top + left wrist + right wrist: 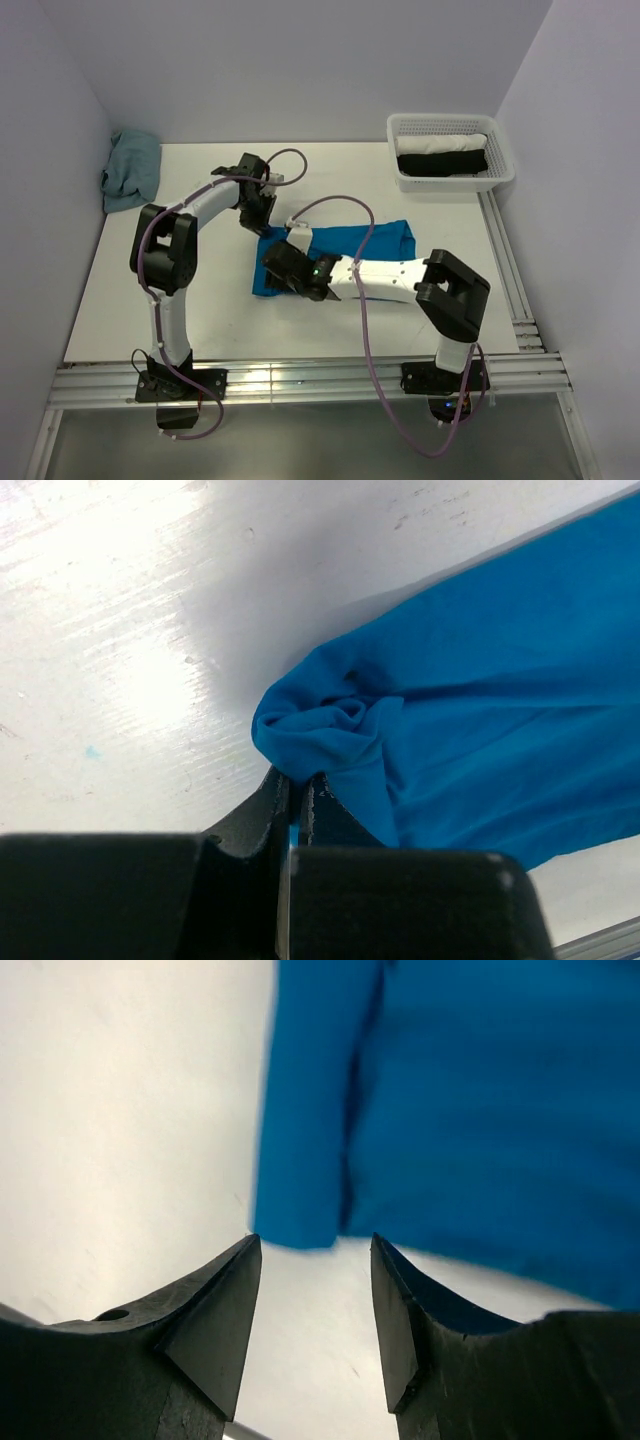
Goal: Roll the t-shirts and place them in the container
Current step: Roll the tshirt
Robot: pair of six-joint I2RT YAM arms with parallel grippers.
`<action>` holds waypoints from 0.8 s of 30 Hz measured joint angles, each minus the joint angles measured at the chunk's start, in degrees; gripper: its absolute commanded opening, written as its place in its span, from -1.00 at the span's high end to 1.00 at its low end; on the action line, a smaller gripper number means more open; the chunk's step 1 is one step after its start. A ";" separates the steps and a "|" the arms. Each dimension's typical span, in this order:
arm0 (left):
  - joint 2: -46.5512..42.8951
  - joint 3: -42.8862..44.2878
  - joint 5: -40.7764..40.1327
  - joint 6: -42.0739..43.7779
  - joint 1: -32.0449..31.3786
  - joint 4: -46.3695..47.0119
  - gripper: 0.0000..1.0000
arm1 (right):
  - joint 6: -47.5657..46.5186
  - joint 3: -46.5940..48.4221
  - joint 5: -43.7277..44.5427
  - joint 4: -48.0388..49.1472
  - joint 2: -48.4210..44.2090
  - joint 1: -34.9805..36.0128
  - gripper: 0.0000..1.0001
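Turquoise tee [385,240]: folded into a long band, mid-table. Long axis runs left-right, skewed, with the left end nearer and the right end farther. Lies flat apart from the far-left corner, which is bunched into a small knot of folds [330,730].

Left gripper [296,800]: fingers together, a sliver of blue pinched between them at that bunched corner. In the top view it [258,222] sits at the tee's far-left end.

Right gripper [315,1242]: fingers apart, nothing between them. The tee's folded left edge lies just beyond the tips; contact cannot be told. In the top view it [275,272] is over the near-left part of the band.

White table [150,300] beneath. Mesh basket [455,182] at the far right, well apart, holding a white roll [440,143] and a black roll [440,165] side by side. Rumpled grey-green cloth [132,170] at the far-left edge.
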 measured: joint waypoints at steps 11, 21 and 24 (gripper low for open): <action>2.36 2.32 -1.18 -0.04 -0.57 -2.16 0.99 | -4.39 25.49 6.80 -5.75 15.12 -4.61 -0.06; 2.73 3.56 -1.16 -0.09 -0.63 -3.28 0.99 | -4.52 33.16 9.14 -13.11 25.40 -4.61 -0.05; 2.80 3.67 -1.16 -0.11 -0.63 -3.41 0.99 | -4.44 33.55 9.16 -13.75 25.66 -4.61 -0.05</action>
